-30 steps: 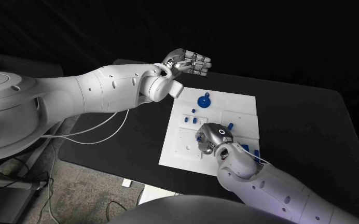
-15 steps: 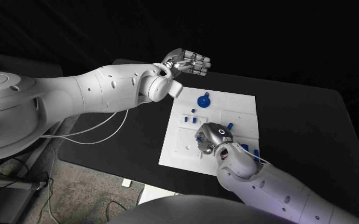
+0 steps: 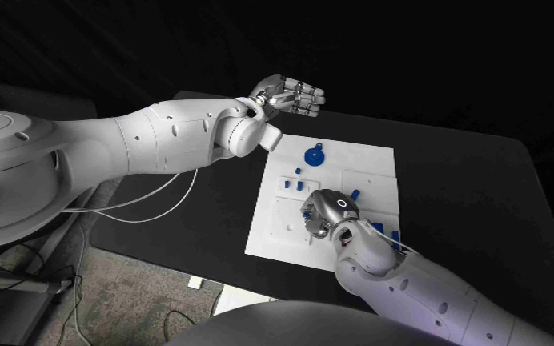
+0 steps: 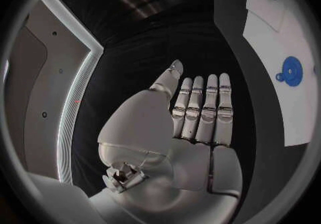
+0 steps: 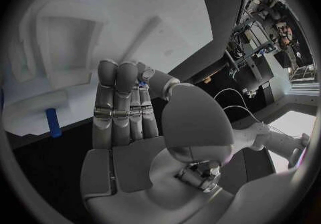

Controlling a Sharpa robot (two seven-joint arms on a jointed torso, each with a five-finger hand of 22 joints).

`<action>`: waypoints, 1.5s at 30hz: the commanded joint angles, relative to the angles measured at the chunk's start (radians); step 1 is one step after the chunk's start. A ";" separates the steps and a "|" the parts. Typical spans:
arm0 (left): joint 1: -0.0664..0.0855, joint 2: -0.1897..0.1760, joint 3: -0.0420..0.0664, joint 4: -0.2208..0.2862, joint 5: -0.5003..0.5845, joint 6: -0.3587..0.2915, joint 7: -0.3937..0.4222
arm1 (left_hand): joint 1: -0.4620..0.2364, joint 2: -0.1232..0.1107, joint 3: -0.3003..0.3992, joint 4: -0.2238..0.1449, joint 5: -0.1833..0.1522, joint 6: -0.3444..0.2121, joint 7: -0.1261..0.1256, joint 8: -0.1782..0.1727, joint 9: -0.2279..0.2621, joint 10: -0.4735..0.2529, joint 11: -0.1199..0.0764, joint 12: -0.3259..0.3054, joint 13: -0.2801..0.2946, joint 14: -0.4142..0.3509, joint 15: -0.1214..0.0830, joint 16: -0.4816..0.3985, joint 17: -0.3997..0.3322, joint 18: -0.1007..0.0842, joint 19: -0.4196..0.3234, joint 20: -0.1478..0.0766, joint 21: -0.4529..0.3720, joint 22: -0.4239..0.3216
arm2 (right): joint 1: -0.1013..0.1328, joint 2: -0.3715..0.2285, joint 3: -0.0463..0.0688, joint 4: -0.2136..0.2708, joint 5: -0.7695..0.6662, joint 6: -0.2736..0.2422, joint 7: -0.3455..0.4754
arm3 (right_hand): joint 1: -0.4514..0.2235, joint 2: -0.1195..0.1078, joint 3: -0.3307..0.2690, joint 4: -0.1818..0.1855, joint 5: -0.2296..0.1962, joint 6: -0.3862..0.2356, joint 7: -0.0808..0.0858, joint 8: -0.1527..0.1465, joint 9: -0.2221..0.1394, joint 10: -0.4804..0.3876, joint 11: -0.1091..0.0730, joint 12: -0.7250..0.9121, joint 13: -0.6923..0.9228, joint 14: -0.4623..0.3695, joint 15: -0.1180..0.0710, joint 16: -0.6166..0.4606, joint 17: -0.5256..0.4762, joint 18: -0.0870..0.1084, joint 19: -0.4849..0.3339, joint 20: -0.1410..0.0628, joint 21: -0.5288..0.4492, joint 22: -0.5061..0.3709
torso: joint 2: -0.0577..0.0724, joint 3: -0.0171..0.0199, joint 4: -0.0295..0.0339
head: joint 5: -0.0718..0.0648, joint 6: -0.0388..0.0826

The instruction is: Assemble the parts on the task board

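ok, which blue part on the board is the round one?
The blue disc-shaped part at the far end of the task board, nearest the raised left hand. The other blue parts are small and narrow, clustered around the right hand.

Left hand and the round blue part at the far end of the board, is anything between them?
Nothing visible. The left hand is raised beyond the task board's far edge, fingers together and empty. The round blue part lies uncovered on the board, with bare table and board between them.
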 commanded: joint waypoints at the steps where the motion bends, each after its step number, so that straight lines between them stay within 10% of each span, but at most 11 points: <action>1: 0.001 0.001 0.001 0.003 -0.004 0.014 0.006 | 0.012 0.001 -0.004 0.000 -0.002 -0.001 0.001 0.000 0.000 -0.005 -0.001 0.002 -0.001 -0.005 -0.002 -0.005 -0.001 0.013 -0.002 0.005 0.004 -0.001 | -0.009 -0.001 -0.006 -0.007 0.008 0.045 0.001 | 0.001 -0.008 -0.010 -0.003 0.007 -0.011 -0.001 0.005 0.000 -0.006 0.002 -0.001 0.000 -0.003 0.006 -0.002 -0.002 0.017 0.031 0.007 -0.005 0.015 | 0.000 -0.0001 -0.0001 | 0.000 0.000; 45: 0.001 -0.001 0.000 0.001 -0.008 0.019 0.002 | 0.015 0.001 -0.004 -0.002 -0.002 -0.001 0.001 0.000 0.000 -0.006 -0.001 0.002 -0.001 -0.007 -0.001 -0.005 -0.001 0.014 -0.002 0.006 0.004 -0.001 | -0.009 -0.003 -0.006 -0.005 0.043 0.053 0.007 | -0.003 -0.020 -0.020 -0.014 0.011 -0.034 0.004 0.005 -0.001 -0.024 0.008 -0.001 0.000 -0.006 0.010 0.003 -0.009 0.023 0.030 0.012 -0.013 0.013 | 0.000 0.0002 -0.0003 | -0.002 -0.002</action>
